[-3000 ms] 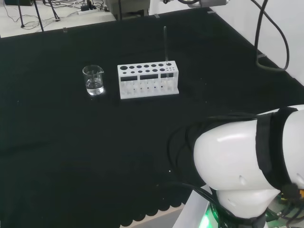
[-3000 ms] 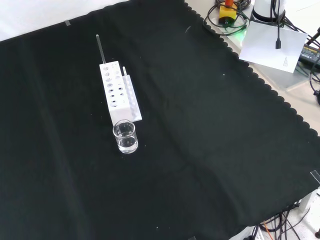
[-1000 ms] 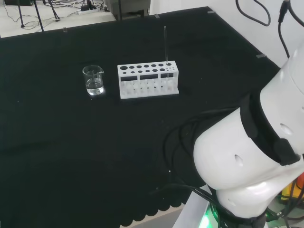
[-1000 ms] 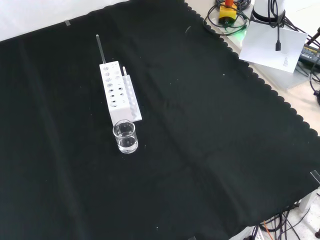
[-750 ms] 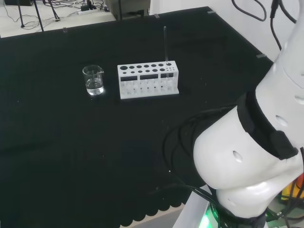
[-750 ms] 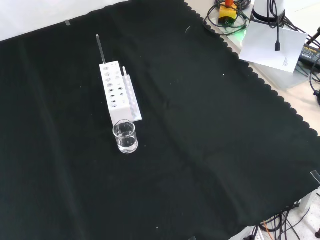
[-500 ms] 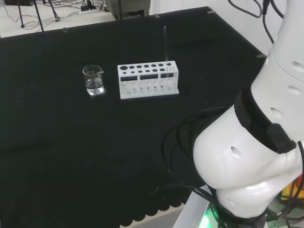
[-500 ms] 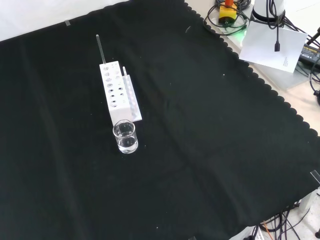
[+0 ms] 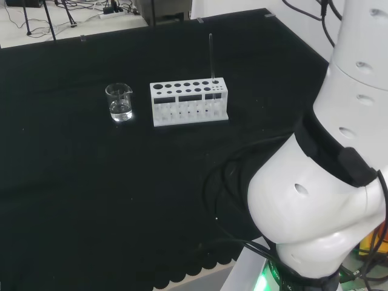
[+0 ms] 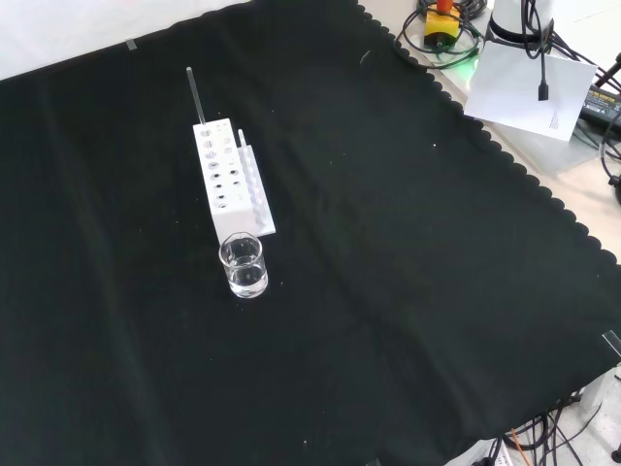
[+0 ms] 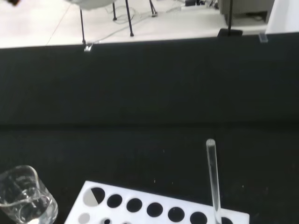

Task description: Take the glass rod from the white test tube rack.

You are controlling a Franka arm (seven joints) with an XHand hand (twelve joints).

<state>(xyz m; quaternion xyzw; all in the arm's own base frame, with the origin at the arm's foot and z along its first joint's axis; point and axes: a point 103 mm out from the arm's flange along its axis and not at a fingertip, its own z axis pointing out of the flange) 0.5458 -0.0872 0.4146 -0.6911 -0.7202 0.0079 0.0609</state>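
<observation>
I see the rod [image 9: 211,56] standing upright in an end hole of the white rack [image 9: 189,102], at the rack's right end in the head view. In the front view that same rod [image 10: 195,94] rises from the rack's [image 10: 231,181] far end, the end away from the beaker. The rod is untouched; nothing is in contact with it.

A clear beaker [image 9: 119,101] sits on the black cloth [image 9: 91,182] just to the left of the rack in the head view, apart from it, with a little clear liquid at the bottom. In the front view the beaker [image 10: 243,264] stands just beside the rack's near end.

From the wrist view I look across the rack [image 11: 154,207], with the rod [image 11: 212,179] poking up from a hole near one end and the beaker [image 11: 24,196] off past the other end.

The arm's white links [image 9: 327,182] stand big at the right of the head view. I cannot tell the state of the hand from here.
</observation>
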